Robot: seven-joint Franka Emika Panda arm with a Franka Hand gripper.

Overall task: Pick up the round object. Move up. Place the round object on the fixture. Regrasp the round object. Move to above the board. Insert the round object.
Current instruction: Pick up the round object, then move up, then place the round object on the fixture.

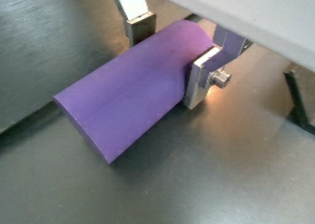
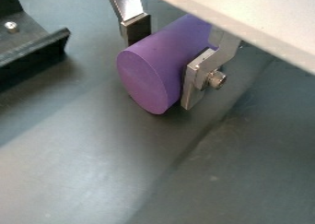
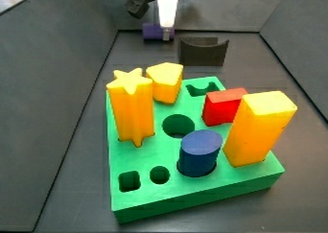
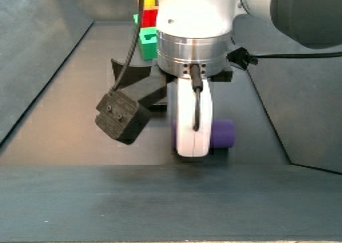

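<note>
So the pincer point(image 2: 170, 53) is sitting low at the far end of the table point(image 3: 71, 112), straddling the round object point(image 2: 163, 64), a purple cylinder lying on its side on the dark floor. In both wrist views the silver fingers point(image 1: 204, 78) are flanking its curved sides, though I can't tell for sure if the pads are pressing or just touching, so whether it's properly clamped is a toss-up. The fixture point(image 3: 201, 51) is just beside it to the right in a side view, and the green board point(image 3: 193, 170) is well apart, nearer the camera. Looks like a rigid, smooth plastic piece, probably light, so it's likely to roll or slip if squeezed off-centre. I'm thinking the grip wants to be across the middle of its length, squarely on the widest part
</note>
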